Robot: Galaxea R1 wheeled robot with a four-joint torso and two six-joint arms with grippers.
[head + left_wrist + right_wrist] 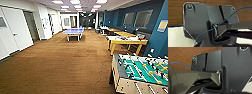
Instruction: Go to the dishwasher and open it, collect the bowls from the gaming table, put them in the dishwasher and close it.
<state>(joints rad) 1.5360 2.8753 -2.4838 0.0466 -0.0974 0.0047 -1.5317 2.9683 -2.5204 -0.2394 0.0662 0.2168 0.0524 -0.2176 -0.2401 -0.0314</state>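
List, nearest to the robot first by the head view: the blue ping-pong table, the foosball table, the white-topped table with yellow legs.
1. Foosball table: lower right, closest.
2. White-topped table with yellow legs: right side, midway.
3. Blue ping-pong table: centre, farthest down the room.

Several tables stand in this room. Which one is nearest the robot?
The foosball table, low on the head view's right: green field and rods. The yellow-legged table stands beyond it, and the blue ping-pong table farther down the room.

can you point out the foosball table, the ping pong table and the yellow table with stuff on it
foosball table (136, 71): head view, green field.
ping pong table (73, 31): head view, blue top.
yellow table (125, 42): head view, front edge.
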